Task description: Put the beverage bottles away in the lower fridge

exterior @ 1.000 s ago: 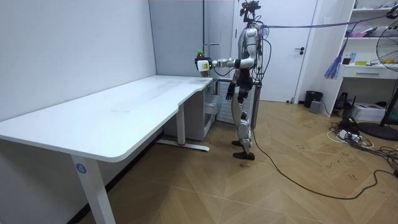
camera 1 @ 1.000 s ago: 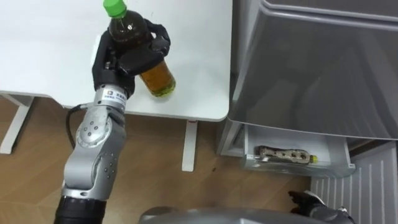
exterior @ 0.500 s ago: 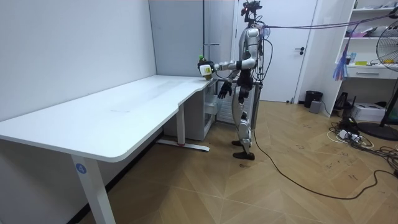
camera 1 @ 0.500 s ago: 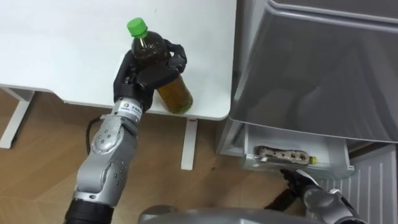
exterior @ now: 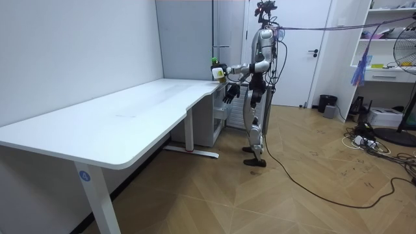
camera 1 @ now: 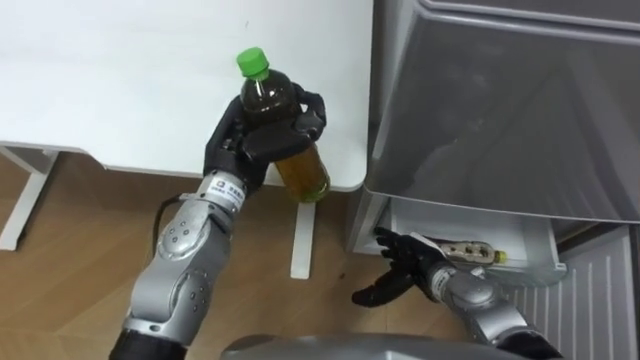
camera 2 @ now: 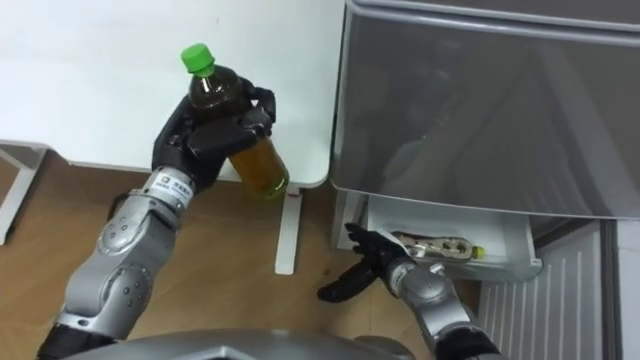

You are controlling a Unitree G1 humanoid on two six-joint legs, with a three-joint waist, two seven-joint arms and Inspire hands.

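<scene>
My left hand (camera 1: pixel 250 140) (camera 2: pixel 205 138) is shut on a tea bottle (camera 1: pixel 288 135) (camera 2: pixel 238 124) with a green cap, held tilted in the air over the white table's near right corner, close to the fridge. My right hand (camera 1: pixel 410 268) (camera 2: pixel 372 262) reaches up from below with its fingers spread open, just in front of the lower fridge drawer (camera 1: pixel 535 268) (camera 2: pixel 505 257). That drawer stands open and another bottle (camera 1: pixel 468 250) (camera 2: pixel 440 245) lies on its side inside. In the room view I stand at the table's far end beside the fridge (exterior: pixel 218 97), bottle (exterior: pixel 215 67) raised.
The white table (camera 1: pixel 120 90) (camera 2: pixel 90 80) fills the upper left, its leg (camera 1: pixel 303 237) on the wooden floor below. The grey fridge body (camera 1: pixel 510 110) (camera 2: pixel 480 110) overhangs the open drawer on the right. A white ribbed panel (camera 1: pixel 600 300) lies at the lower right.
My left hand has carried the bottle rightward from over the table toward the fridge. My right hand has risen from the bottom edge to the front of the open drawer, fingers spread.
</scene>
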